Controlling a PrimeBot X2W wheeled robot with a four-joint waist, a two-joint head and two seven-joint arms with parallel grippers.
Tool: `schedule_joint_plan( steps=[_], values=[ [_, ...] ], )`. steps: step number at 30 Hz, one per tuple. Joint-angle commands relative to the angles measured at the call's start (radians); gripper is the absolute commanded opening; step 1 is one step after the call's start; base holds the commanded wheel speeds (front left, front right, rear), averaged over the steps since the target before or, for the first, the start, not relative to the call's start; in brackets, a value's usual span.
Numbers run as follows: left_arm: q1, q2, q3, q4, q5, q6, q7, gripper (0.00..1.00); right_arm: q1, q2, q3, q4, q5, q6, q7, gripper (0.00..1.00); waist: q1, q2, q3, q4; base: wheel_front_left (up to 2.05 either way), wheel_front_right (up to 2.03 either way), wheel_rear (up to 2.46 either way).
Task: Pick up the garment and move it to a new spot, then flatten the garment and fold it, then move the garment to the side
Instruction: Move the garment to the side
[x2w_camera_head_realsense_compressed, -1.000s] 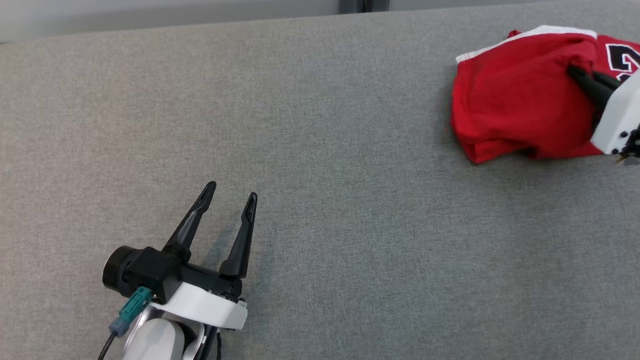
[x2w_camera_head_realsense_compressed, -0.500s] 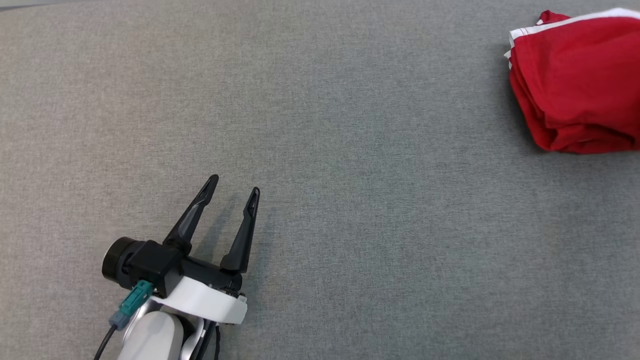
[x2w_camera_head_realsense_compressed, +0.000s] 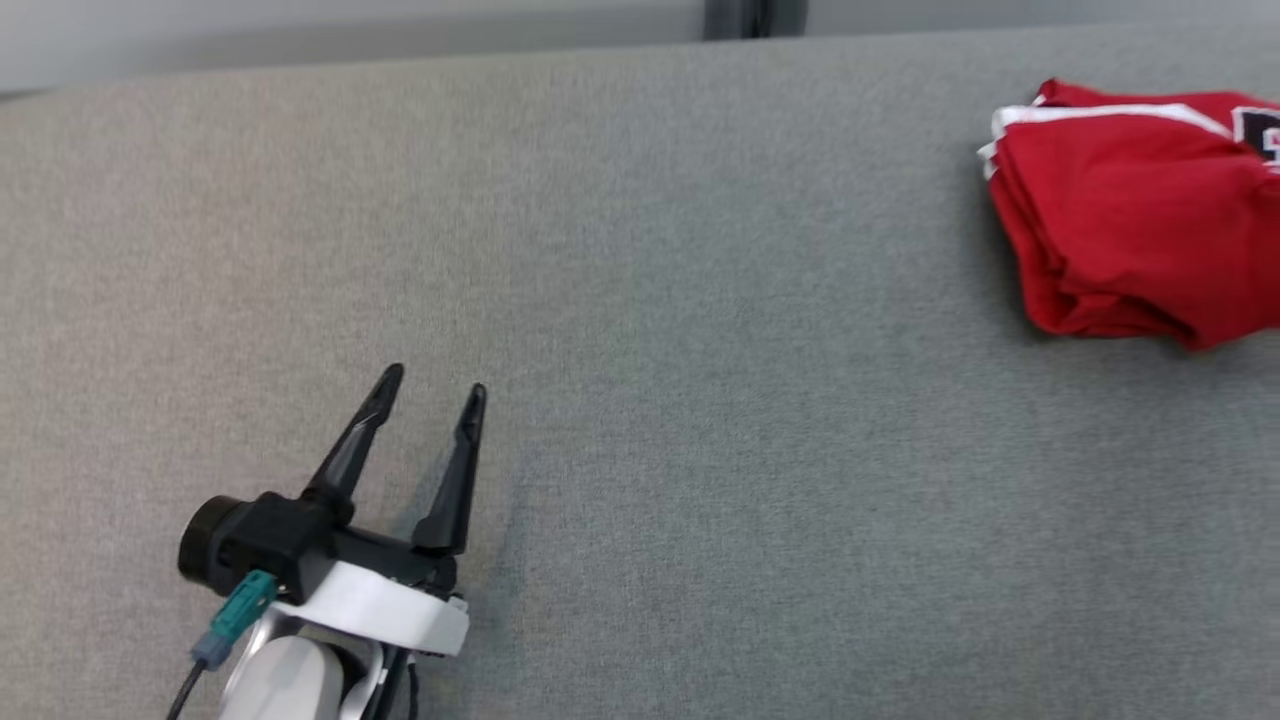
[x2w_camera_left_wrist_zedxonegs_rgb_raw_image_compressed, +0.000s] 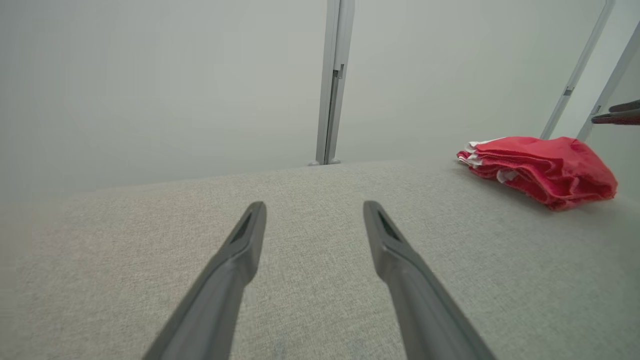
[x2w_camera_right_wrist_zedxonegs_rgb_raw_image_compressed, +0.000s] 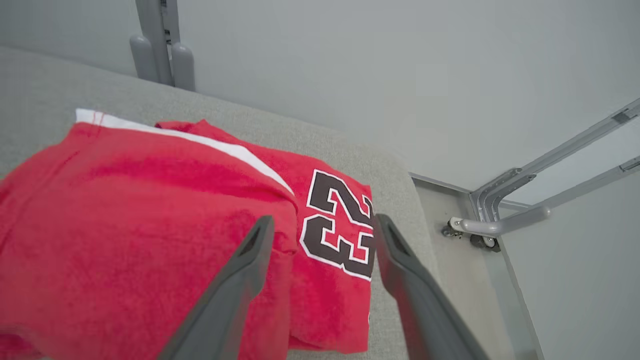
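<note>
The garment (x2w_camera_head_realsense_compressed: 1130, 230) is a red jersey with white trim and a black number, lying folded in a thick bundle at the far right of the grey table (x2w_camera_head_realsense_compressed: 700, 350). In the right wrist view my right gripper (x2w_camera_right_wrist_zedxonegs_rgb_raw_image_compressed: 322, 220) hangs open just above the garment (x2w_camera_right_wrist_zedxonegs_rgb_raw_image_compressed: 125, 210), its fingers apart over the number, holding nothing. My left gripper (x2w_camera_head_realsense_compressed: 435, 380) rests open and empty low over the table's near left, far from the garment. From the left wrist, my left gripper (x2w_camera_left_wrist_zedxonegs_rgb_raw_image_compressed: 314, 205) points across the bare table, with the garment (x2w_camera_left_wrist_zedxonegs_rgb_raw_image_compressed: 540, 165) off to the right.
The table's far edge runs along a pale wall with a grey post (x2w_camera_left_wrist_zedxonegs_rgb_raw_image_compressed: 332, 80). Its right edge lies close beside the garment; beyond it stands a metal frame with a caster (x2w_camera_right_wrist_zedxonegs_rgb_raw_image_compressed: 480, 230) on the floor.
My right gripper was shut on the garment a second ago; it has let go and now stands open above it. The head camera shifted. The left gripper stayed open.
</note>
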Motion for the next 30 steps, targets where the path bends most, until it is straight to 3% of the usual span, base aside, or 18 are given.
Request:
schedule_joint_plan(
  steps=[1,6,10,13,19,25,30],
  values=[
    [0.014,0.010,0.023,-0.001,-0.005,-0.001,0.000,1.00,-0.017,0.019,-0.021,0.025,-0.009,0.000,-0.067,1.00,0.0000,0.0000,-0.063,-0.024,0.00,0.00,0.00],
    [0.049,0.023,0.106,-0.019,-0.007,0.014,0.000,1.00,0.013,0.084,-0.111,0.021,0.039,0.000,-0.254,1.00,0.0000,0.0000,-0.171,-0.050,0.00,0.00,0.00],
    [0.070,0.030,0.153,-0.027,-0.016,0.023,0.000,1.00,0.058,0.090,-0.171,-0.055,0.074,0.000,-0.285,1.00,0.0000,0.0000,-0.211,-0.060,0.00,0.00,0.00],
    [0.098,0.032,0.182,-0.034,-0.020,0.025,0.000,1.00,0.139,0.078,-0.251,-0.194,0.066,0.000,-0.289,1.00,0.0000,0.0000,-0.245,-0.067,0.00,0.00,0.00],
    [0.168,0.007,0.221,-0.026,-0.077,0.038,0.000,1.00,0.452,0.095,-0.480,-0.532,-0.056,0.000,-0.289,1.00,0.0000,0.0000,-0.299,-0.077,0.00,0.00,0.00],
    [0.204,-0.010,0.220,-0.032,-0.093,0.041,0.000,1.00,0.784,0.185,-0.677,-0.841,-0.165,0.000,-0.289,1.00,0.0000,0.0000,-0.311,-0.070,0.00,0.00,0.00],
    [0.225,-0.027,0.216,-0.024,-0.078,0.048,0.000,1.00,0.978,0.285,-0.803,-0.967,-0.235,0.000,-0.289,1.00,0.0000,0.0000,-0.314,-0.049,0.00,0.00,0.00]
  ],
)
